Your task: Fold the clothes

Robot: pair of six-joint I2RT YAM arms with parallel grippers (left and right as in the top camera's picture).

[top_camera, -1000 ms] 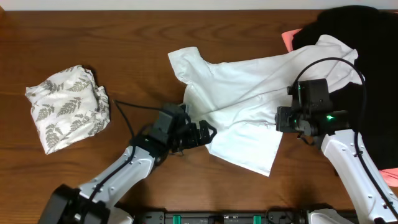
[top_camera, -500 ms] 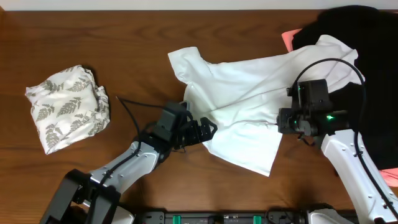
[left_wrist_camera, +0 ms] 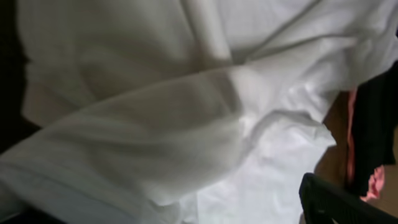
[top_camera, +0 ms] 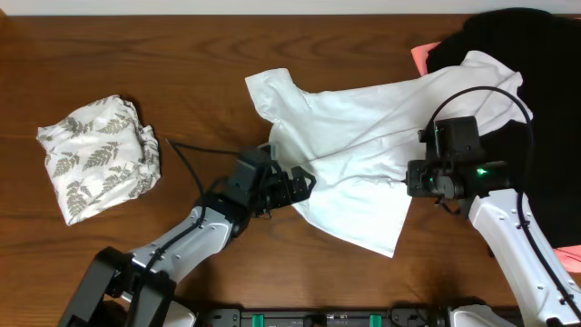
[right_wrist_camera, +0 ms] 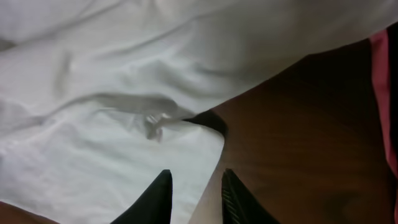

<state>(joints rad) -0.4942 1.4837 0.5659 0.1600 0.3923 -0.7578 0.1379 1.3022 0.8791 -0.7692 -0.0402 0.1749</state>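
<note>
The clothes' white T-shirt [top_camera: 363, 127] lies crumpled and spread across the table's middle right. My left gripper [top_camera: 304, 183] is open at the shirt's lower left edge. In the left wrist view white cloth [left_wrist_camera: 186, 112] fills the picture and only one dark finger [left_wrist_camera: 336, 202] shows, at the lower right. My right gripper [top_camera: 410, 177] sits at the right edge of the shirt's lower flap. In the right wrist view the right gripper [right_wrist_camera: 196, 193] is open with a narrow gap, astride the shirt's [right_wrist_camera: 124, 62] hem.
A bundled leaf-print garment [top_camera: 100, 159] lies at the left. A black garment [top_camera: 536, 73] is heaped at the back right, partly under the shirt, with coral-pink cloth [top_camera: 422, 56] beside it. Brown wooden table [top_camera: 182, 54] shows around them. A thin black cable [top_camera: 195, 154] trails from the left arm.
The right gripper's jaws have drawn closer together over the shirt's hem. The left gripper has edged slightly farther onto the shirt's lower left edge. The shirt lies as before.
</note>
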